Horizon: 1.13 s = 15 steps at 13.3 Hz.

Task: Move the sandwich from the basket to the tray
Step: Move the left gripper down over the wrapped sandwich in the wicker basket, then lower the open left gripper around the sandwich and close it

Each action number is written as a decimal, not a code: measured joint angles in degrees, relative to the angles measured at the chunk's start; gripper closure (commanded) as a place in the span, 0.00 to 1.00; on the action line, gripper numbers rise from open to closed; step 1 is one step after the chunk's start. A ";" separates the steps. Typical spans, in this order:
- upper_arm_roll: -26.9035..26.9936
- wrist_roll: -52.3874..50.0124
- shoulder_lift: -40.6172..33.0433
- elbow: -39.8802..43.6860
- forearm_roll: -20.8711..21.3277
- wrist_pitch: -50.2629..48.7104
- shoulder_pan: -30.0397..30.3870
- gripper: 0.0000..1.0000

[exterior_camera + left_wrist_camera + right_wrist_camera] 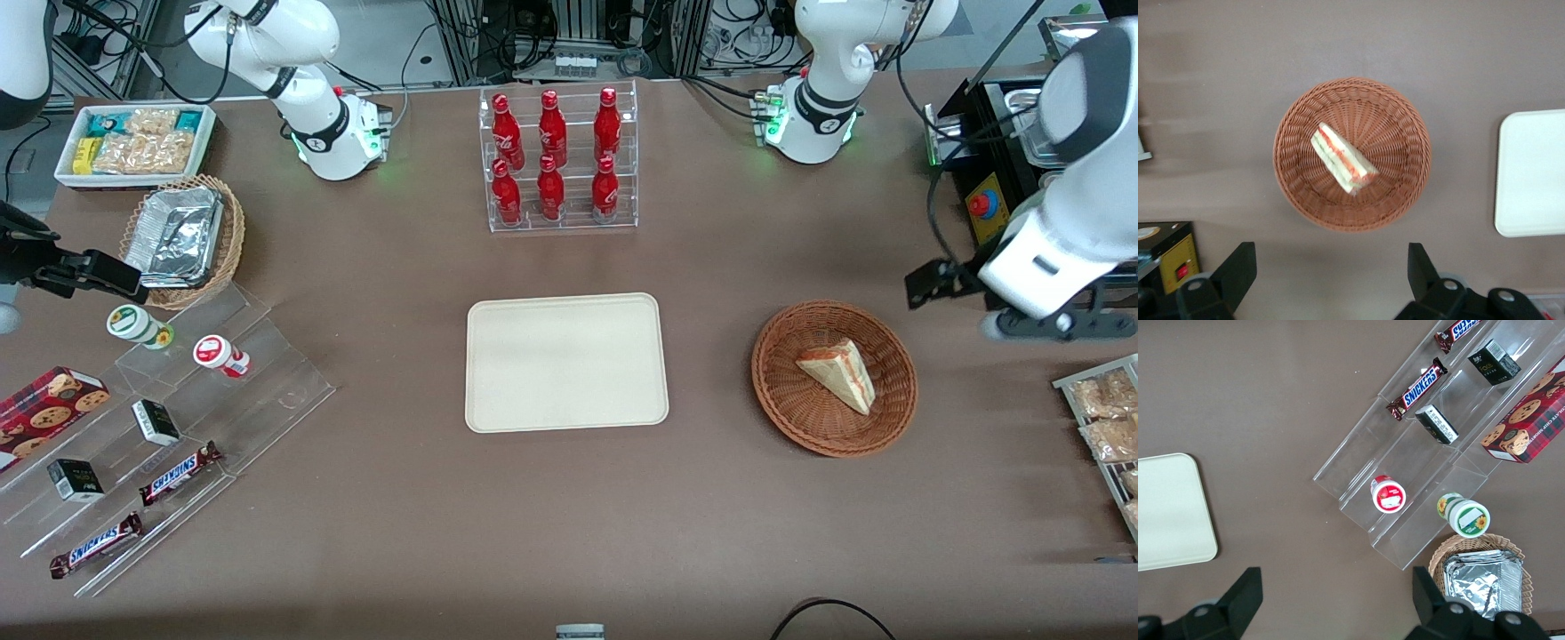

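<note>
Progress: nothing moved yet; pick, carry and placing all remain.
Sandwich (1341, 159): lies in the basket (1288, 177), filling stripe showing.
Tray (566, 363): bare, on the tabletop (400, 293) beside the basket, toward the parked arm's end.
Gripper (1331, 270): hovers above the basket's edge, well clear of the sandwich.
Fingers (1237, 272): spread wide, holding and touching nothing.

Sandwich (838, 372) in basket (787, 396), tray (565, 363) bare
</note>
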 measured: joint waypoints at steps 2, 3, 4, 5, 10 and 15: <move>-0.10 -2.76 2.25 -4.05 0.00 7.21 -0.17 0.00; -0.13 -3.68 2.82 -6.59 0.00 10.74 -0.21 0.00; -0.11 -4.70 2.97 -9.31 0.00 14.01 -0.21 0.00; -0.05 -6.18 2.87 -11.94 -0.01 17.08 -0.20 0.00; 0.10 -19.45 0.85 -25.79 -0.01 33.91 -0.15 0.00; 0.11 -31.47 -0.13 -33.29 -0.02 41.64 -0.14 0.00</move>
